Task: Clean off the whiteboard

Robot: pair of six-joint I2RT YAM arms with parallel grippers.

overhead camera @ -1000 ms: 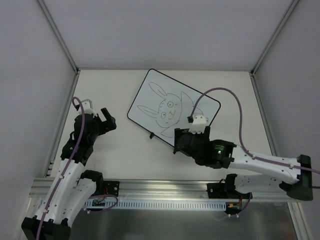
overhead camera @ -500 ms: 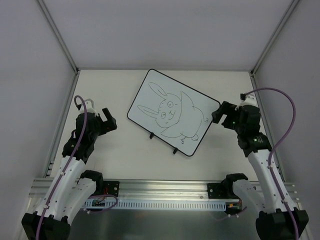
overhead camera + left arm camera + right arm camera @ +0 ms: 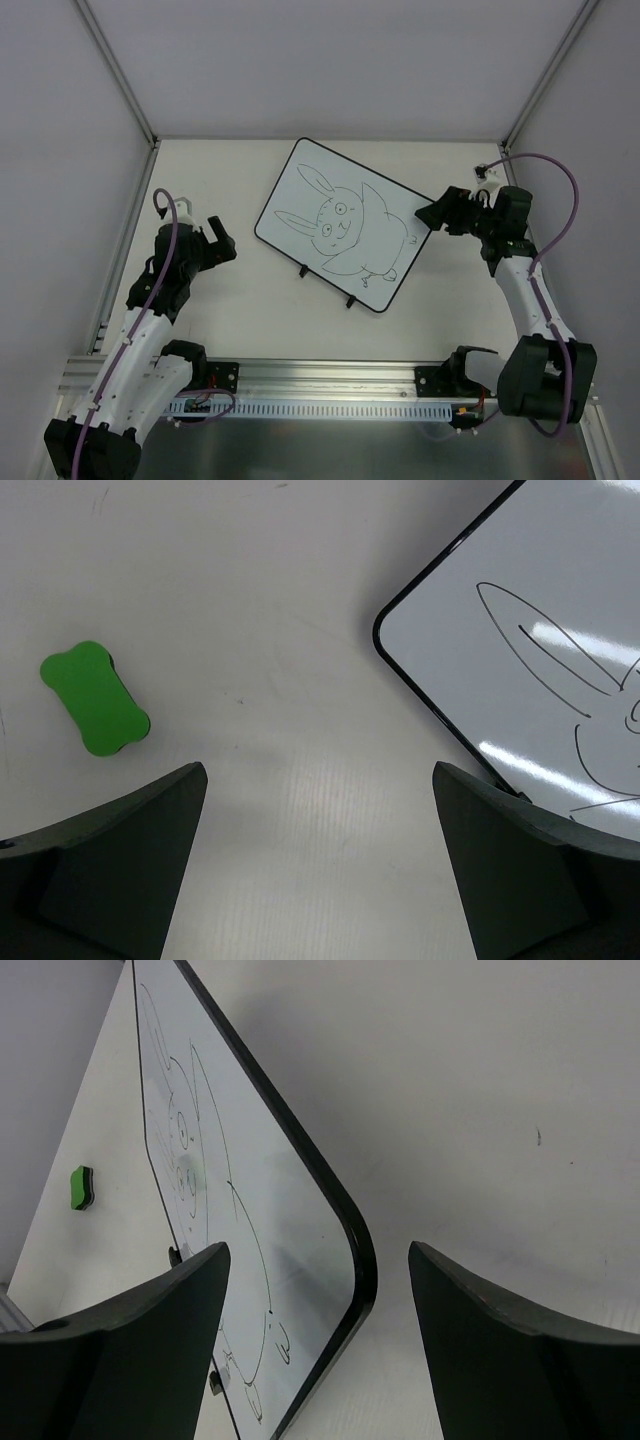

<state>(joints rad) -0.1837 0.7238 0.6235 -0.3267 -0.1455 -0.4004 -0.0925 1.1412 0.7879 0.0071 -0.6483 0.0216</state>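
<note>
Both empty, left fingers (image 3: 110, 870) wide, right fingers (image 3: 120, 1350) open by whiteboard (image 3: 290, 1260)

A small green eraser (image 3: 95, 698) with a pinched waist and a dark felt underside lies flat on the white table (image 3: 250, 300). A few tiny dark specks (image 3: 538, 1137) mark the tabletop. Plain grey walls (image 3: 330, 60) close in three sides, joined by aluminium corner posts (image 3: 115, 70). An aluminium rail (image 3: 330, 378) and a slotted cable duct (image 3: 330, 410) run along the near edge.
</note>
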